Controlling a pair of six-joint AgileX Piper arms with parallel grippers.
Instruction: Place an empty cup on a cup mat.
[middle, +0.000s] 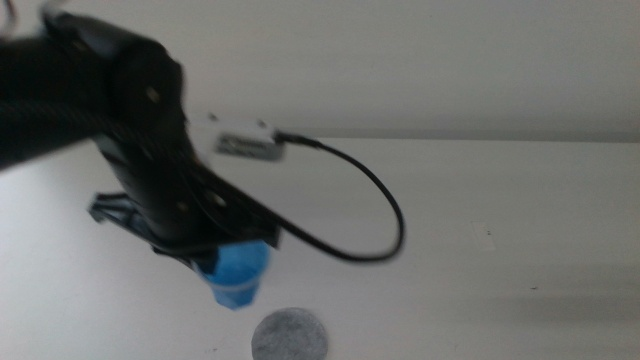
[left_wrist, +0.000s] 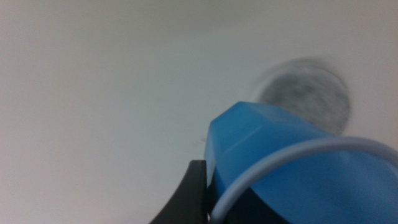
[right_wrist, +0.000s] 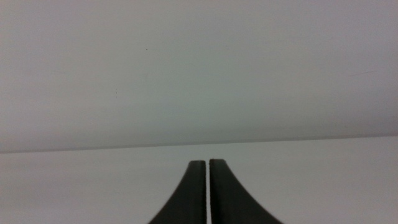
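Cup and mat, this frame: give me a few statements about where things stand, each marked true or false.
1. The left gripper holds the cup. True.
2. The cup already stands on the mat. False: it hangs in the gripper, beside and short of the mat, which lies bare.
3. The right gripper holds the mat. False: its fingers are shut on nothing, and the mat is out of its view.
4. The mat lies flat on the table. True.
5. The cup is red. False: it is blue.
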